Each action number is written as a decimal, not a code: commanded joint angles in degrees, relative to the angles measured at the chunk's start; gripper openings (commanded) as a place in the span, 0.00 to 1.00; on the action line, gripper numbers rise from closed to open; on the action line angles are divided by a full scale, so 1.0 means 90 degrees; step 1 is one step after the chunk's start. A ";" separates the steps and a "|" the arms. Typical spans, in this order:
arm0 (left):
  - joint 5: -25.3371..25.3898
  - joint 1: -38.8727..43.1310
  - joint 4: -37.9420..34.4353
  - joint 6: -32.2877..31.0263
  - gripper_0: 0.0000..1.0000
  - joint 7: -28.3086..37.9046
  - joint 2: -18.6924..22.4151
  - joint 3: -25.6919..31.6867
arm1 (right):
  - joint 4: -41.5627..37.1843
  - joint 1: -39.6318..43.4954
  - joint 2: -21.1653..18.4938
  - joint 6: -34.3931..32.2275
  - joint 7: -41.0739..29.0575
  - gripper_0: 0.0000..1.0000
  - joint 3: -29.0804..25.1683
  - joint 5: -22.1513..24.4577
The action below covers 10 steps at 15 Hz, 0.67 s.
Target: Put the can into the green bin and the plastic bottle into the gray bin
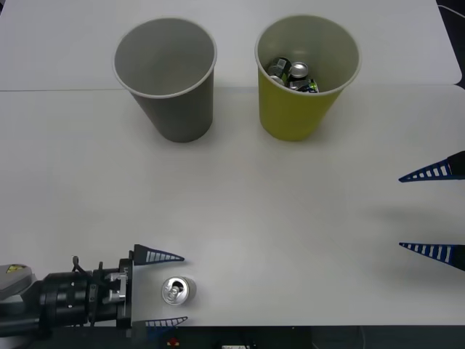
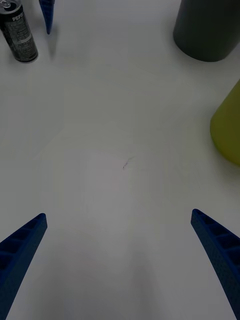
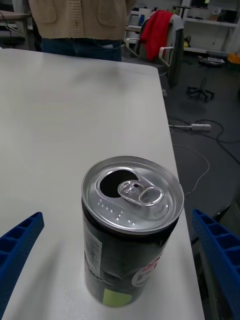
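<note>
Nearest to us, at the near edge of the white counter (image 1: pixel 240 218), our left end effector (image 1: pixel 166 289) sits low with its blue ribbed fingers (image 1: pixel 158 255) spread wide, one on either side of the can (image 1: pixel 178 290). That can stands upright between the fingers without either of them touching it; from the left wrist camera we see its silver top (image 3: pixel 131 194) with the pull-tab and the opened mouth, and its dark body (image 3: pixel 125 270) with a pale label patch near the base. From the right wrist camera the same can (image 2: pixel 19 34) stands far off with white lettering down its dark side, and one blue finger (image 2: pixel 47 14) of the left end effector is just beside it.

Our right end effector (image 1: pixel 434 211) hangs at the right edge of the counter, well apart from the can, its two blue fingers (image 1: pixel 430 172) held wide with bare counter between them.

At the far side of the counter stand the two bins, both upright and near each other but apart. We see the gray bin (image 1: pixel 171 76) on the left, nothing visible inside it. On the right is the yellow-green bin (image 1: pixel 301 80), which holds several cans (image 1: pixel 292 75) lying at its bottom. The plastic bottle named in the task is not something we can pick out.
</note>
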 commanded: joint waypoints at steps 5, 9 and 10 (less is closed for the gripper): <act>-0.0001 -0.0033 -0.0004 0.0026 0.00 0.0002 -0.0060 -0.0011 | 0.0000 0.0000 0.0000 0.0000 0.0000 1.00 0.0000 0.0000; -0.0021 -0.0024 -0.0004 0.0026 0.00 0.0012 -0.0060 -0.0011 | 0.0000 0.0000 0.0000 0.0000 0.0000 1.00 0.0000 0.0000; -0.0011 -0.0024 -0.0014 0.0026 0.00 0.0031 -0.0060 -0.0011 | 0.0000 0.0000 0.0000 0.0000 0.0000 1.00 0.0000 0.0000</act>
